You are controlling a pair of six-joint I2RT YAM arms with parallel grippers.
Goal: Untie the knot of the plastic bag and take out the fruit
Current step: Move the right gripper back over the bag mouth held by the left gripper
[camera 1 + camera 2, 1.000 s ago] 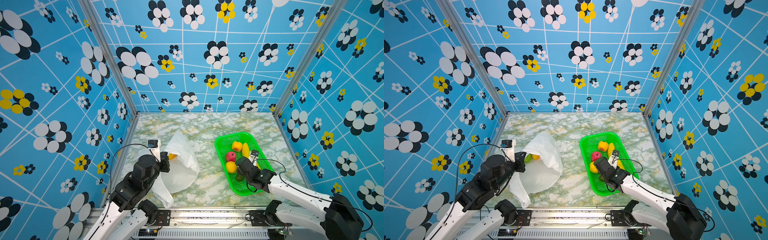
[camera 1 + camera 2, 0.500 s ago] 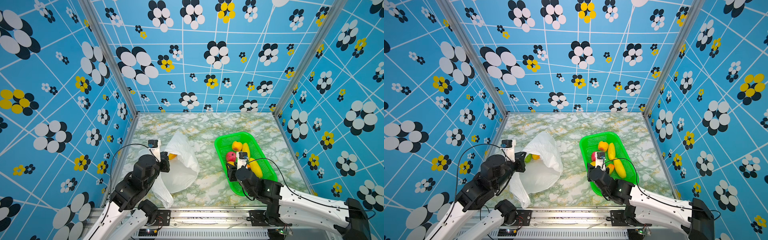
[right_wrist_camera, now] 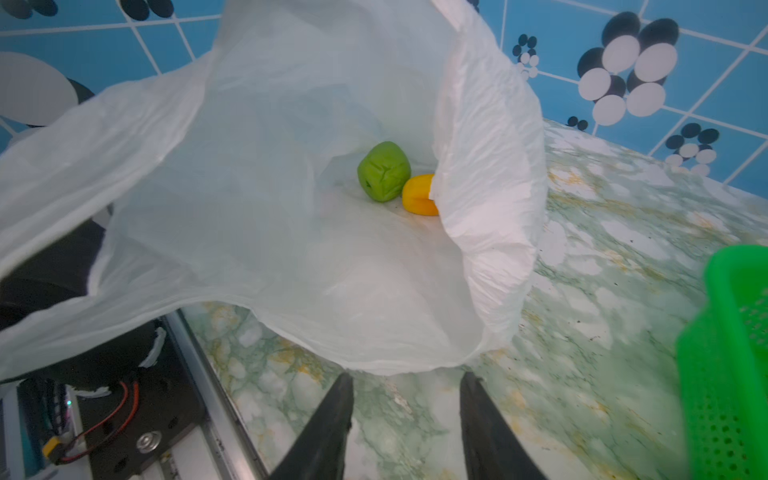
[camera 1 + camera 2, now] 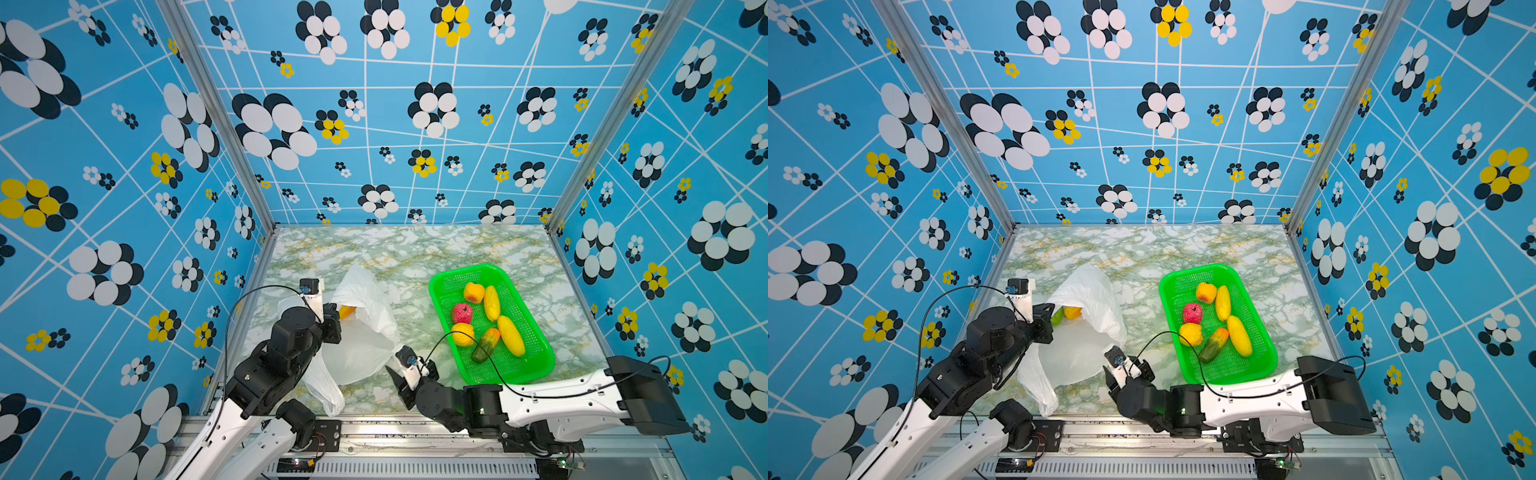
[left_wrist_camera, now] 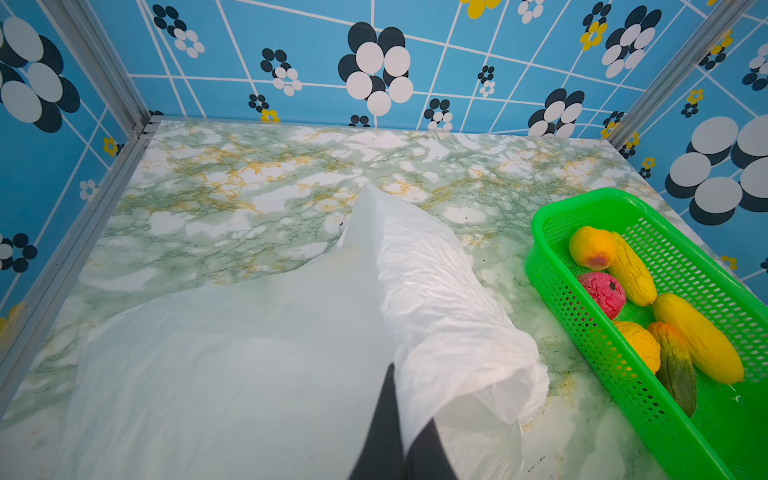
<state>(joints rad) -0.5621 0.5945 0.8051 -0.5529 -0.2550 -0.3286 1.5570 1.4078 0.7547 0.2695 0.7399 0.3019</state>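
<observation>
In both top views the plastic bag (image 4: 365, 332) lies slack at the near left of the table (image 4: 415, 249), its mouth gaping toward the near right, and no knot shows. The left gripper (image 4: 334, 322) is at the bag's left edge. The right gripper (image 4: 405, 370) hovers just before the mouth. Six of the fruit (image 4: 462, 313) lie in the green basket (image 4: 536, 370) on the right.

From the left wrist, that gripper is pressed together on a fold of the film.

From the right wrist, the jaws stand apart and empty. A green fruit (image 3: 384, 171) and a yellow fruit (image 3: 419, 195) touch deep inside the bag. Both look light and a little squashy. I'd take the green one across its middle and keep clear of the film, which is thin, slippery and easily snagged
</observation>
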